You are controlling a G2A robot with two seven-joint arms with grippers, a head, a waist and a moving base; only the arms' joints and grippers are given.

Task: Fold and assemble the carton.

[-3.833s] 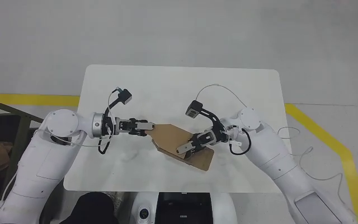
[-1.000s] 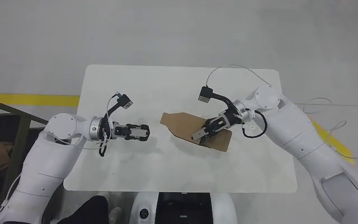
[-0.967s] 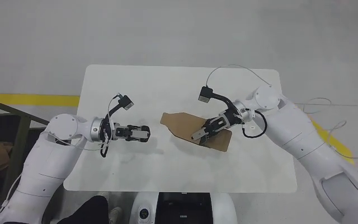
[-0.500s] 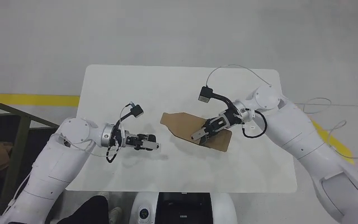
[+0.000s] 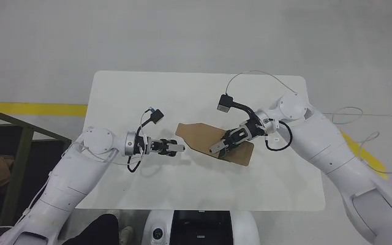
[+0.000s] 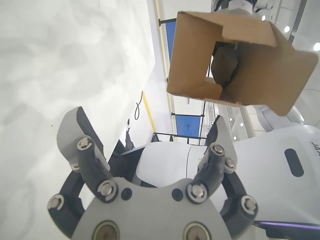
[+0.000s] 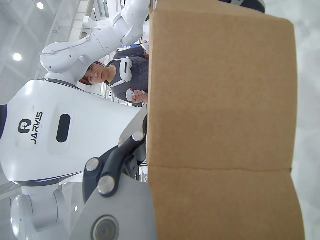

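The left arm reaches in from the robot's left with its elbow bent and forearm low over the white table (image 5: 184, 92), wrist pointed toward the table's middle. The left gripper (image 5: 177, 147) is spread wide and holds nothing; in its own wrist view the left gripper (image 6: 150, 118) faces the open end of the carton (image 6: 240, 58) and is near it but apart. The right arm comes in from the opposite side, forearm angled across the table, and the right gripper (image 5: 215, 149) lies over the carton (image 5: 199, 136), pinching one of its walls: the left wrist view shows a dark finger (image 6: 223, 66) inside the brown tube, and the right wrist view shows the outer face of the carton (image 7: 220, 101) running flat just beside that gripper's frame. The carton is a partly opened brown sleeve, near the middle of the table and a little to the robot's right, its narrower end toward the left gripper and a rounded flap (image 6: 295, 81) sticking out on one side. The left wrist view shows a gap between it and the tabletop. Around the table is a pale grey floor with a yellow line (image 5: 37, 109), and blue panels (image 6: 187, 126) stand on railings farther back.
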